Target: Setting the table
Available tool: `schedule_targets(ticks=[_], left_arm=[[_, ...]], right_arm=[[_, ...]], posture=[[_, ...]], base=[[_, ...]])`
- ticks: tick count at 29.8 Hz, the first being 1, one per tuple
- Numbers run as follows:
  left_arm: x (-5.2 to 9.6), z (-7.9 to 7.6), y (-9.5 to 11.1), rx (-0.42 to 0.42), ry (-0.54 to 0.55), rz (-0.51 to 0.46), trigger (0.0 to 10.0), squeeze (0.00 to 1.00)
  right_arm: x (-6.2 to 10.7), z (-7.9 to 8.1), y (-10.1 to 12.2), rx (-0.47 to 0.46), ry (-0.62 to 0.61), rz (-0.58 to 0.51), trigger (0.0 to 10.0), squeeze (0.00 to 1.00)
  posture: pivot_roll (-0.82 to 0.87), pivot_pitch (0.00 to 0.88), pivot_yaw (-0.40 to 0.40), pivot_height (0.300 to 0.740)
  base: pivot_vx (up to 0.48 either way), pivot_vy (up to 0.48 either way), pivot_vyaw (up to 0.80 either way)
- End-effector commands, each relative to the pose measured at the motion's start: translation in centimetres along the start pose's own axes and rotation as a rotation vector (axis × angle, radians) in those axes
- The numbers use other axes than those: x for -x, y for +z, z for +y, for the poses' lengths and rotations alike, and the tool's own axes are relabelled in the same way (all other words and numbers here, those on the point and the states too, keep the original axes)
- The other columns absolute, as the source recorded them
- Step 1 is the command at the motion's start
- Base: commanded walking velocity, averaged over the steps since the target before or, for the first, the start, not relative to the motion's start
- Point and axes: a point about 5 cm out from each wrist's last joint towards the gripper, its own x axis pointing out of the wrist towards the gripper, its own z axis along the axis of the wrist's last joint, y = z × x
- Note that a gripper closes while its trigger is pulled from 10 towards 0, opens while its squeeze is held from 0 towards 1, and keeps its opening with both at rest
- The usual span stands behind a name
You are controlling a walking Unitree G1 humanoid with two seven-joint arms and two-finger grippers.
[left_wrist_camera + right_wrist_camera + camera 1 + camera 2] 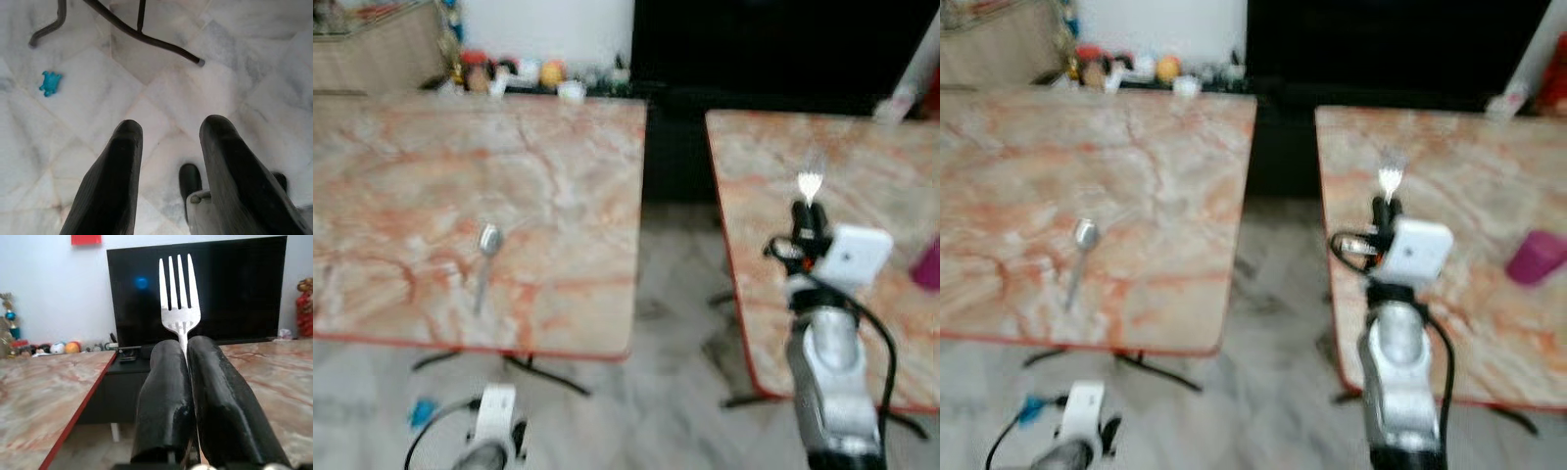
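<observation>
My right gripper (pixel 186 350) is shut on a silver fork (pixel 178 298), tines pointing up and forward. In the eye views the fork (pixel 810 183) and right gripper (pixel 809 223) are over the left part of the right-hand marble table (pixel 862 157). A silver spoon (pixel 485 257) lies on the left-hand marble table (pixel 431 176), toward its front. My left gripper (pixel 168 129) hangs well above the floor with its fingers apart and nothing between them; its wrist (pixel 494 416) sits below the left table's front edge.
A gap of floor (pixel 671 294) runs between the two tables. A pink cup (pixel 1535 258) stands on the right table. A dark TV (pixel 195 284) and a shelf with small ornaments (pixel 509 73) lie behind. Black table legs (pixel 146 39) and a blue scrap (pixel 50 82) are on the floor.
</observation>
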Motion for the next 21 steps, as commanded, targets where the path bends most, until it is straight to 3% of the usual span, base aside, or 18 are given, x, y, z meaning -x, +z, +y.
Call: schedule_targets(ticks=[1,21], left_arm=[[0.02,-0.19,-0.19,0.001,0.000,0.009,10.0,0.00],[0.13,-0.14,-0.57,-0.017,-0.007,0.017,10.0,0.00]], right_arm=[[-0.13,-0.63,0.31,0.020,-0.022,-0.012,10.0,0.00],[-0.42,-0.51,0.14,0.034,-0.026,-0.008,10.0,0.00]], posture=[[-0.02,0.035,0.007,0.740],[-0.03,0.000,0.009,0.740]], base=[[0.000,-0.326,0.00],[0.000,-0.325,0.00]])
